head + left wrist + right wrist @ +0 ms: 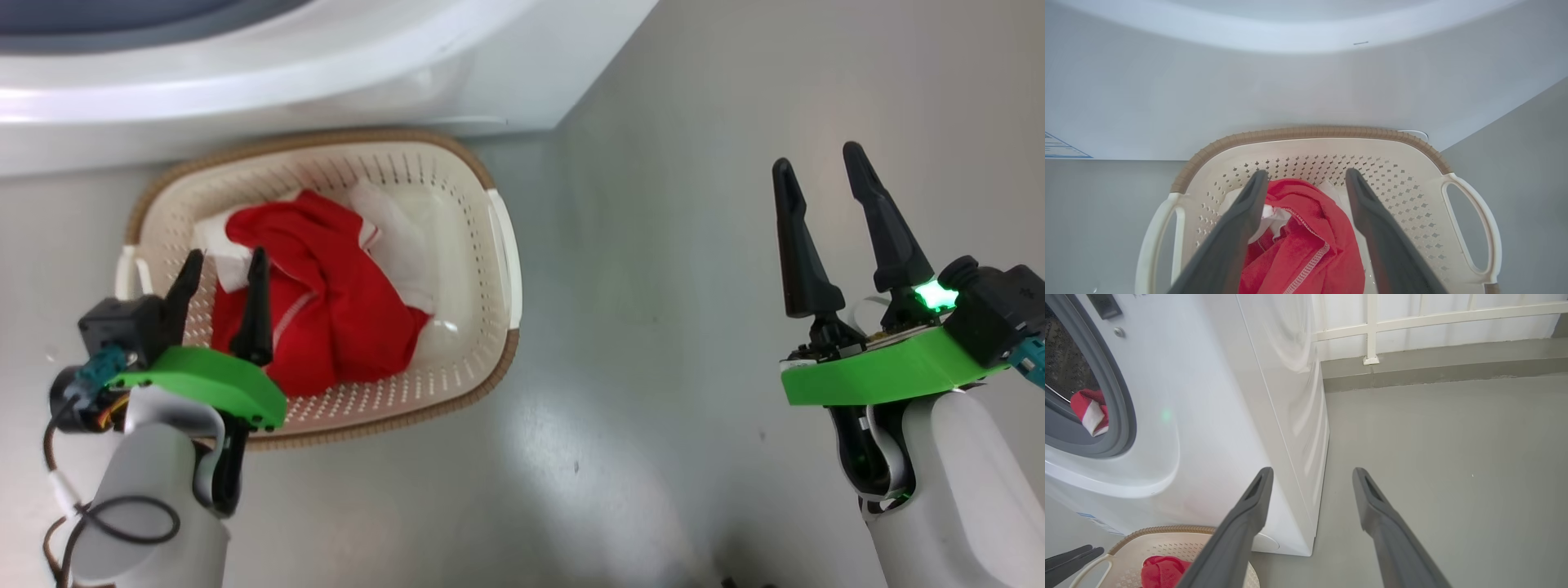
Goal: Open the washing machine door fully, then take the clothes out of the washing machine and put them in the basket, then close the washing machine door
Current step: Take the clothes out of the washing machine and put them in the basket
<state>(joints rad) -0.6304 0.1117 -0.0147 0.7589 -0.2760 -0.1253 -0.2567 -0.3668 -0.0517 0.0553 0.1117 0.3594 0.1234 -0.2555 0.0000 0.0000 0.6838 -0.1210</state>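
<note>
The left end effector (228,255) hangs just above the basket (469,269) with its two fingers spread and nothing between them. The red clothes (335,302) lie heaped inside the basket below it, which suggests the drop is done. The basket stands on the floor (694,245) close against the foot of the washing machine (286,73), probably to keep the carry from the drum short. The right end effector (817,157) is likewise spread and empty, well apart over bare floor, likely kept out of the way. In the right wrist view a red and white piece (1088,412) lies at the drum mouth, inside the grey rubber ring (1120,404), so unloading looks unfinished. A blue label (1061,149) on the machine is too small to read.
</note>
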